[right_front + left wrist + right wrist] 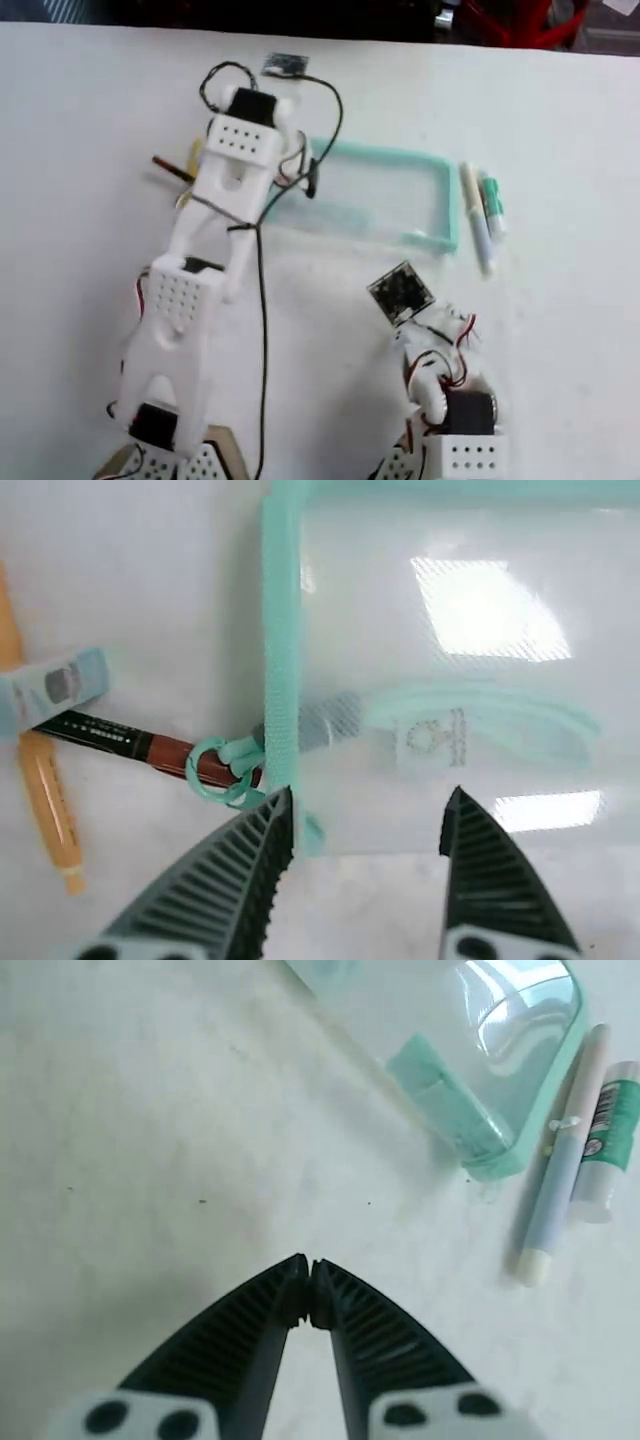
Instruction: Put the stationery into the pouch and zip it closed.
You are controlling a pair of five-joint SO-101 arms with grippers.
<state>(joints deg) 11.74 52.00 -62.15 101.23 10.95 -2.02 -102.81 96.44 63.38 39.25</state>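
While the left gripper (369, 802) hangs spread wide over one corner of the pouch (440, 650), gripping nothing, the chief risk as I judge it is a grab on the wrong thing. One finger sits right beside the zip ring (213, 771). The dark pen (112, 738) runs under that ring toward the same corner, and I cannot tell whether its tip is inside the pouch or beneath it. A squeeze here could pinch pen, ring and fabric together.

In the high view the pouch lies flat near the middle of the table (90, 90). The dark pen and an orange pen (46, 802) lie off its nine o'clock end, and a white pen (556, 1185) and a green-labelled marker (606, 1135) touch each other just off its three o'clock end. No stationery looks clearly stowed.

The right gripper (311, 1266) is clenched on nothing over bare table at about the pouch's six o'clock, well short of it. The pouch is therefore unbraced (and looks slick). A tug on the ring may drag the whole pouch instead of running the zip, and a shove toward three o'clock could knock the round pens into rolling.
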